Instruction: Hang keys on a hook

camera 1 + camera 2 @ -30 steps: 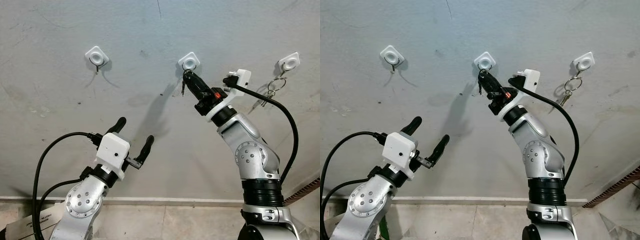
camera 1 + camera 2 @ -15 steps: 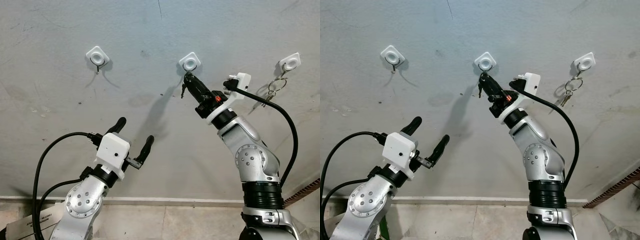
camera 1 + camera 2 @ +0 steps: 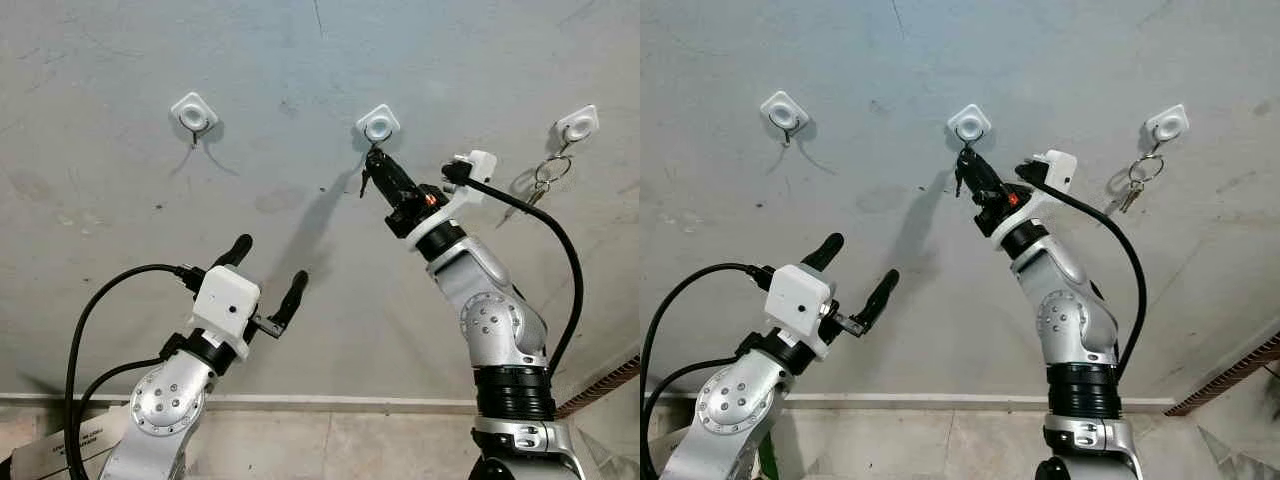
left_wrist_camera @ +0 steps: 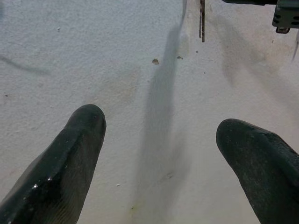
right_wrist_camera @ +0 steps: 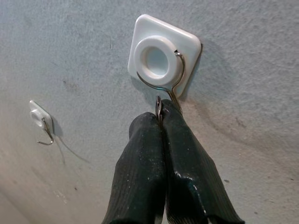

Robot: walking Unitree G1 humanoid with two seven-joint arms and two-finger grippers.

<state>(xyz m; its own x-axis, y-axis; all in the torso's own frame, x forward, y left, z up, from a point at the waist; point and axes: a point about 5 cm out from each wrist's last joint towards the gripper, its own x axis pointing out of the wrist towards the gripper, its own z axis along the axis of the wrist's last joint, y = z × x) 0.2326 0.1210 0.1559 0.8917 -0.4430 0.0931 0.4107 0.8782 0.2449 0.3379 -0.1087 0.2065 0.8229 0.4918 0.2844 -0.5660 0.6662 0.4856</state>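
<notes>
The keys are hanging from the tips of the right gripper, which is pinching the key ring directly below the middle hook, almost touching its wire. The hook's open end is lying just above. The left gripper is standing wide, well apart.

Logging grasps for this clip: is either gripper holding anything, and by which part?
The right gripper pinches a key ring by its rim, just under the middle hook. The left gripper is open and holds nothing.
</notes>
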